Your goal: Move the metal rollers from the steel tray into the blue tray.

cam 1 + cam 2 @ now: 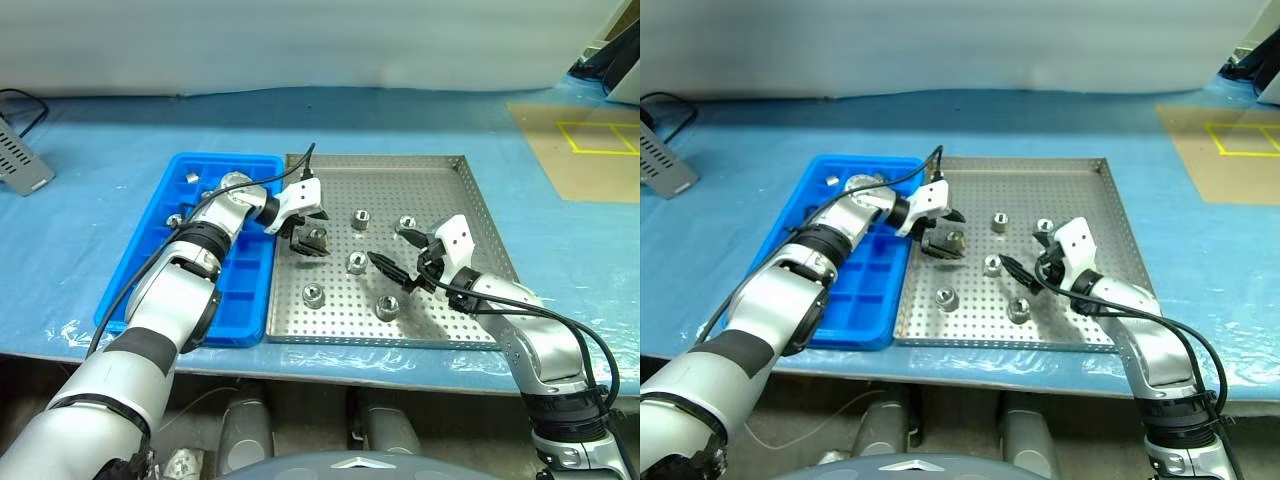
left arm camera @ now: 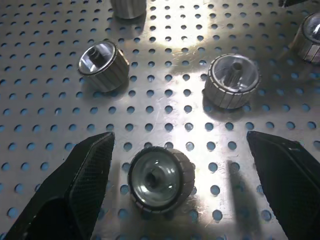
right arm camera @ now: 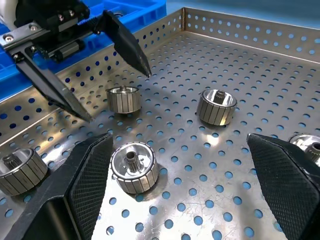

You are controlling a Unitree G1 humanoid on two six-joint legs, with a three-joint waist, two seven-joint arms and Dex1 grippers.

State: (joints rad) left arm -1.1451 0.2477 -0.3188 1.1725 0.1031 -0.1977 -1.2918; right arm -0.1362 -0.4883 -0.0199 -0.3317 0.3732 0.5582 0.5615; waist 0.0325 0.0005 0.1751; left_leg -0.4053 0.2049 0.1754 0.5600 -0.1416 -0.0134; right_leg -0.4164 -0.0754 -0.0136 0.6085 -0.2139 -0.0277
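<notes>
Right end effector [image 1: 392, 262] low over steel tray [image 1: 470, 200], fingers spread wide, empty; roller [image 3: 134, 167] between tips, likely next pick for that side. Left end effector [image 1: 308, 232] also fully open, empty, straddling roller [image 2: 160, 178] near tray's left edge, poised to close. Six rollers loose on perforated floor; few already in blue tray [image 1: 245, 300] compartments, just left of steel tray. Desk [image 1: 100, 160] under blue cover; taped yellow square far right.
</notes>
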